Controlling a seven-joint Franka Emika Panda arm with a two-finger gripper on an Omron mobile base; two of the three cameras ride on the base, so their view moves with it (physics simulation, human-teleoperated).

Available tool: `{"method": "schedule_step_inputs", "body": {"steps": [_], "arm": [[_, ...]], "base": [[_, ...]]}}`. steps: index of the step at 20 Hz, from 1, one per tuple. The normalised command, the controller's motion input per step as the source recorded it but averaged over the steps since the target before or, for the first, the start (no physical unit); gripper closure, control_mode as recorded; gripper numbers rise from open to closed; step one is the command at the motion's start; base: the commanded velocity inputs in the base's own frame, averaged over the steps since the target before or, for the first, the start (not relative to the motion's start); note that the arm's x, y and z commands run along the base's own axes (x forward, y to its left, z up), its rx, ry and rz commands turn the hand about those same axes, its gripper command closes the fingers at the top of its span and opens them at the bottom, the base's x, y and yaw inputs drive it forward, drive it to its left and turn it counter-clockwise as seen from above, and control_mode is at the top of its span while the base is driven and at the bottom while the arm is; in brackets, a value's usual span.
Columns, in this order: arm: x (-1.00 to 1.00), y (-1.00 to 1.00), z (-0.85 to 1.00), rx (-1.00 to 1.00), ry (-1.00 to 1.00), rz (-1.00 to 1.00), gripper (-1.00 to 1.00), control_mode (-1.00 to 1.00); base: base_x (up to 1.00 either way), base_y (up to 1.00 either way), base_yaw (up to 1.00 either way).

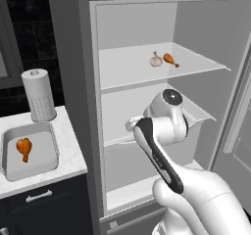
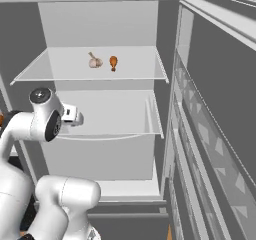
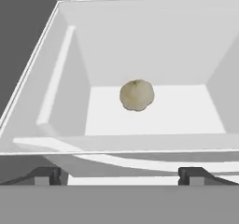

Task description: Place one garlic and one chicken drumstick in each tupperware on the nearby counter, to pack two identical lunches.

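- Left base view: the white arm reaches into the open grey fridge, its wrist level with the middle shelf point(image 1: 193, 106), so the tool itself is hidden behind the wrist. On the upper glass shelf point(image 1: 206, 62) lie a pale garlic bulb point(image 1: 156, 59) and an orange chicken drumstick point(image 1: 170, 59), just beside each other. To the left, on the white marbled stone counter point(image 1: 68, 151), a shallow grey rectangular tupperware tray point(image 1: 49, 153) holds one orange drumstick point(image 1: 24, 148) and no garlic that I can see. A white paper towel roll point(image 1: 38, 94) stands behind it.
- Right base view: the same bulb and drumstick sit on the upper shelf, above and beyond the wrist. The counter and tray lie almost wholly outside this view.
- Hand view: the tool point(image 3: 119, 174) has its two dark fingertips point(image 3: 46, 175) set wide apart, holding nothing. Straight ahead and beyond them, a second pale round garlic bulb point(image 3: 136, 95) rests on the fridge's clear middle shelf, centred between the tips. It is roundish, with no clear long axis. I judge a straight advance over the shelf's front edge would reach it.
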Motion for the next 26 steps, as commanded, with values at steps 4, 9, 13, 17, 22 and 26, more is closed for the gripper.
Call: {"method": "schedule_step_inputs", "body": {"steps": [4, 9, 13, 17, 22, 26], "arm": [[0.89, 0.05, 0.07, 0.00, 0.09, 0.00, -1.00, -1.00], [0.40, -0.03, -0.12, 0.00, 0.07, 0.03, -1.00, -1.00], [0.00, 0.00, -0.34, 0.00, 0.00, 0.02, -1.00, -1.00], [0.24, 0.00, -0.49, 0.00, 0.00, 0.00, -1.00, -1.00], [0.42, 0.00, -0.13, 0.00, 0.01, 0.00, -1.00, -1.00], [0.20, -0.01, 0.00, 0.00, 0.04, 0.00, -1.00, -1.00]], "base": [[0.00, 0.00, 0.00], [0.00, 0.00, 0.00], [0.00, 0.00, 0.00], [0.00, 0.00, 0.00], [0.00, 0.00, 0.00], [0.00, 0.00, 0.00]]}}
